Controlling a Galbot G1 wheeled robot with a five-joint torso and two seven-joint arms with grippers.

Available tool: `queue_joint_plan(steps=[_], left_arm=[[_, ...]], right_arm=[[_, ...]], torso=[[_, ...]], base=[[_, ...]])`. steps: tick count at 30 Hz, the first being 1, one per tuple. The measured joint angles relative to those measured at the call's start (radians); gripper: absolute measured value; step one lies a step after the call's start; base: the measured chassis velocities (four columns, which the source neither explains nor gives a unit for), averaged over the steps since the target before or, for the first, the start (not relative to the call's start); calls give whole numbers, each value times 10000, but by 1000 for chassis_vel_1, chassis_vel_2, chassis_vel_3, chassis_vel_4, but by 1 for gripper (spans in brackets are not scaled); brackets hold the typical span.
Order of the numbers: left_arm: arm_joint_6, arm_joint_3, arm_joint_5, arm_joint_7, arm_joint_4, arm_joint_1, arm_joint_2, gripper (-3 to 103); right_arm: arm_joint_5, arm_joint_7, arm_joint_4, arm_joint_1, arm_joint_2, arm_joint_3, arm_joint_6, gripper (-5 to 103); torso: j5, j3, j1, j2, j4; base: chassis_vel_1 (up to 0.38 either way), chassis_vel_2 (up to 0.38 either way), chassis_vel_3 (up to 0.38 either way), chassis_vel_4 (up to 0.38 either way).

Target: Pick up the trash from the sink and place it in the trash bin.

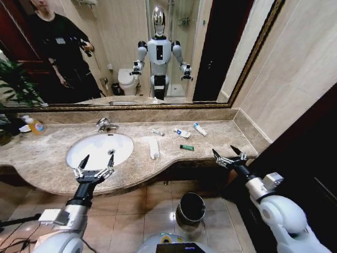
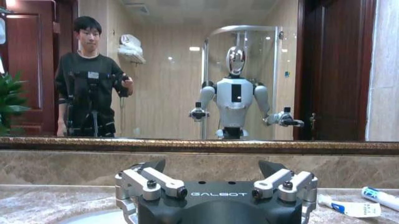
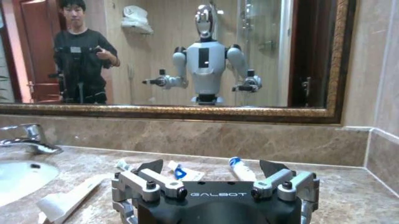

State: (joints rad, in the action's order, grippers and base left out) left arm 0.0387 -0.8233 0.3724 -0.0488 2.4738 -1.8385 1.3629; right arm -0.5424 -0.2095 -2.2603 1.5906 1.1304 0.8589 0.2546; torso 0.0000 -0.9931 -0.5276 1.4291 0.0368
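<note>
The white oval sink (image 1: pixel 121 145) sits in the beige marble countertop (image 1: pixel 221 139) with nothing in it. The trash lies on the counter to its right: a long white strip (image 1: pixel 153 148), a dark green tube (image 1: pixel 186 147), two white-blue tubes (image 1: pixel 182 133) (image 1: pixel 199 129) and a tiny silvery wrapper (image 1: pixel 157 132). My left gripper (image 1: pixel 96 161) hangs open over the sink's front rim. My right gripper (image 1: pixel 228 154) is open at the counter's front right edge, short of the tubes (image 3: pixel 240 169) and the strip (image 3: pixel 68 200). The dark trash bin (image 1: pixel 190 207) stands on the floor below the counter.
A chrome faucet (image 1: pixel 105 125) rises behind the sink. An orange-yellow bottle (image 1: pixel 35 125) stands at the counter's far left beside a plant (image 1: pixel 13 84). A large mirror (image 1: pixel 158 52) backs the counter, and a wall closes its right end.
</note>
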Motion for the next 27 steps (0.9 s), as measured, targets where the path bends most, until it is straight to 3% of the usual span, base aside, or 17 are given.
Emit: queue_joint_plan(steps=[8,20,24,27], left_arm=[[0,0,0,0,0,0,0,100],[0,0,0,0,0,0,0,100],[0,0,1,0,0,0,0,100],[0,0,0,0,0,0,0,100]], right_arm=[[2,-516,300,-207,-66,-48,38,100],[12,-532,458,-341,-105,-97,-18,100],[5,-807,626,-476,-342,-174,-55,100],[-221,-1323,1271,-985,-929,-341,-36,100]], torso=[[-1,0,0,0,0],[-1,0,0,0,0],[-1,0,0,0,-2],[1,0,1,0,0]], base=[[0,0,0,0],[0,0,0,0],[0,0,0,0],[0,0,0,0]])
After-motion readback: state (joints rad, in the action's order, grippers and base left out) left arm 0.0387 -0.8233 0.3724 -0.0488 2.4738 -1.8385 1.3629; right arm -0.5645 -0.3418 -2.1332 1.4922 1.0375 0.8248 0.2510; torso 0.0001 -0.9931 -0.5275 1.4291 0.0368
